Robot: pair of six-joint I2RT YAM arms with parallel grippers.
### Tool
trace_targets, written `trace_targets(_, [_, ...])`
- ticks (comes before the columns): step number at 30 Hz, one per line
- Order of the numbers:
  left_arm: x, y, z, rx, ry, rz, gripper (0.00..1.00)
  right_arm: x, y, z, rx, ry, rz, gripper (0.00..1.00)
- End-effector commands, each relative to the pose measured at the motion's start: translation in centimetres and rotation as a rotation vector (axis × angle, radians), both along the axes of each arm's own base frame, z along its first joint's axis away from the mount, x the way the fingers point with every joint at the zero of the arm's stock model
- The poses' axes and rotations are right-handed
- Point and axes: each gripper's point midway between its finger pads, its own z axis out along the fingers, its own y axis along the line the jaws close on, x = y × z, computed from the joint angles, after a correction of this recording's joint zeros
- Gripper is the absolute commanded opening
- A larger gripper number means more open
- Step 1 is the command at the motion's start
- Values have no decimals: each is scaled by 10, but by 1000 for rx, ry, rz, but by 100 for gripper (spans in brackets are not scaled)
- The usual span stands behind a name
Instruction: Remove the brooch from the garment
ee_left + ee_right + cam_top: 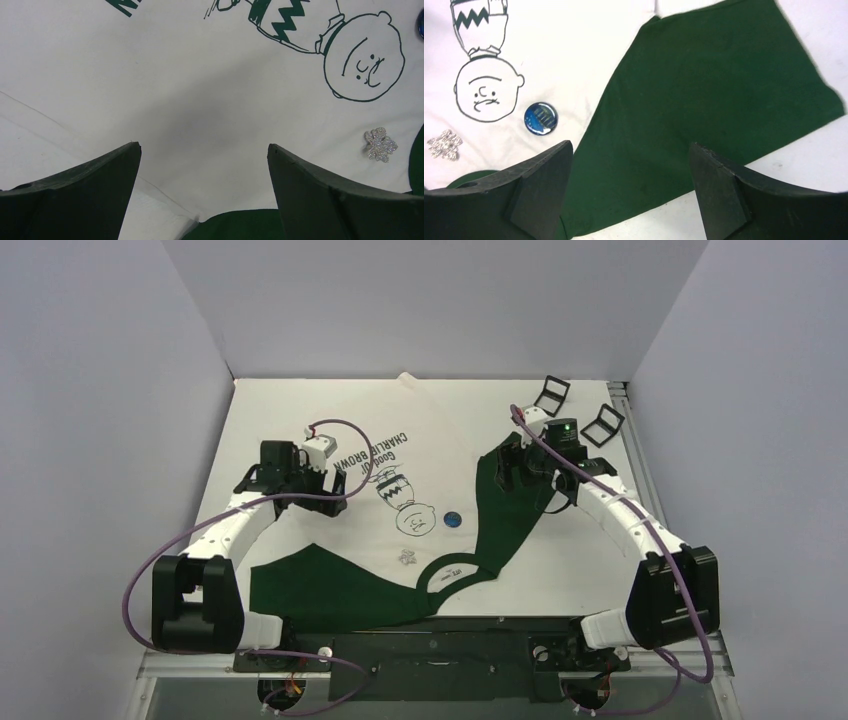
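Each arm runs from a boxy black shoulder housing through a curved link of ribbed white shells to a black wrist. On the left arm (235, 520), at the left of the frame, a purple cable (128, 585) loops wide of the housing and arcs again over a white block at the wrist. The right arm (625, 515) carries a purple lead (713, 645) and a small green light (567, 426). The left gripper (204, 146) and right gripper (630, 145) have matte, dark, wedge-shaped fingers (734, 200); the right one's show a seam line.
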Motion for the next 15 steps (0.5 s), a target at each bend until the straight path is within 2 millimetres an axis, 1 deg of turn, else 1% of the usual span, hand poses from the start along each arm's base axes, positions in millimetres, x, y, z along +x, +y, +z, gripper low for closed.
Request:
trace_targets(1, [22,-6,42,-14,-151,-24,96,18,-12,53,-62,-241,-59,81])
trace_targets(5, [28,-9,56,-18,-189,-45,96,25,-26,85,-102,-359,-131,81])
trace_targets(8, [32,-16,66,-32,-217,-81,96,34,-36,112,-81,-411,-222,81])
trace_targets(9, [33,-19,68,-33,-226,-97,96,35,-39,112,-85,-400,-227,81])
trace_targets(10, [34,-24,73,-44,-235,-117,96,37,-38,119,-73,-408,-210,81])
trace_targets(11, [33,-29,72,-44,-232,-143,96,36,-37,116,-76,-387,-194,81])
trace_targets(12, [33,-34,74,-48,-236,-162,96,36,-32,119,-67,-388,-158,81])
trace_targets(13, [30,-44,71,-43,-228,-198,96,35,-29,115,-69,-369,-138,81])
trace_targets(14, [28,-49,71,-27,-234,-231,96,33,-23,115,-62,-366,-105,81])
trace_targets(15, [21,-61,65,-10,-225,-286,96,31,-17,111,-53,-353,-78,81])
